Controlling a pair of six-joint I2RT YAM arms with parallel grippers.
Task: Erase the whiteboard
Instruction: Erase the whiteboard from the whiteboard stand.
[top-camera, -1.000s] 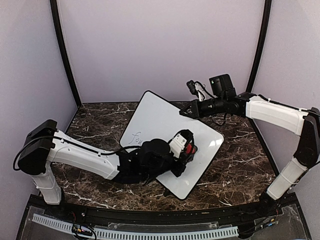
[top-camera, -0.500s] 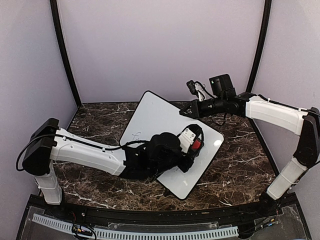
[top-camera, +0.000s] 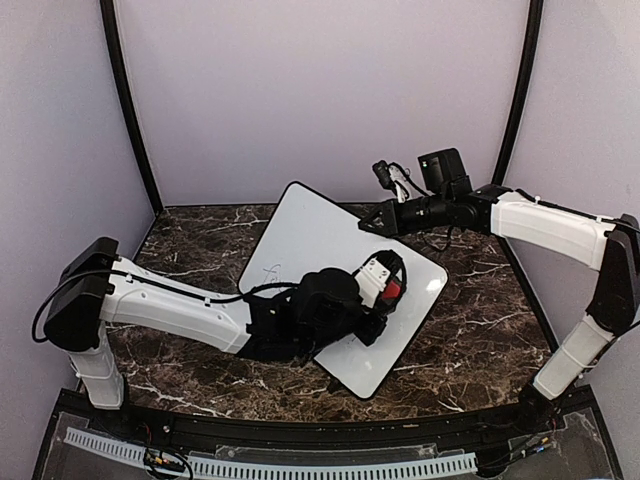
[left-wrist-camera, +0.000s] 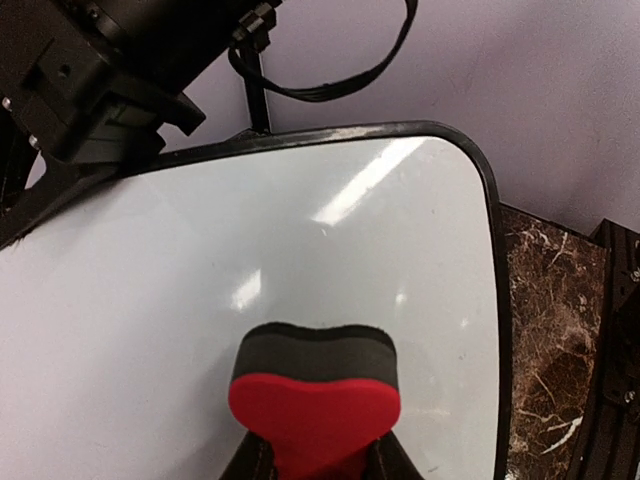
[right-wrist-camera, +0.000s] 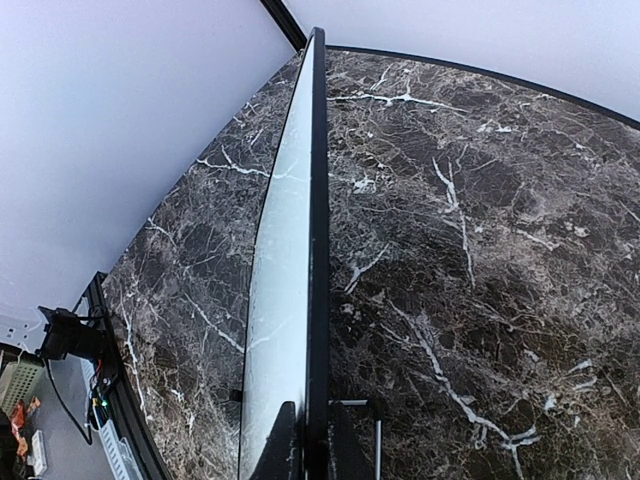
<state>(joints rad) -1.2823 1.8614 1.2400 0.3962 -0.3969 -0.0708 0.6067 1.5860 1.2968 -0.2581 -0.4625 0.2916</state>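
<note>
Most of the whiteboard (top-camera: 320, 235) is wiped, faint marks (top-camera: 272, 270) left at one edge; eraser (left-wrist-camera: 315, 395) is clenched by left end effector (left-wrist-camera: 318, 465), rim (right-wrist-camera: 318, 200) by right end effector (right-wrist-camera: 308, 440).

Left arm (top-camera: 170, 305) lies low, left tool (top-camera: 393, 291) clamped; right arm (top-camera: 550, 225) extended, right tool (top-camera: 368, 226) pinched.

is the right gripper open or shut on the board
Shut: in the wrist view the right gripper clamps the whiteboard by its black rim, a finger on each side.
</note>
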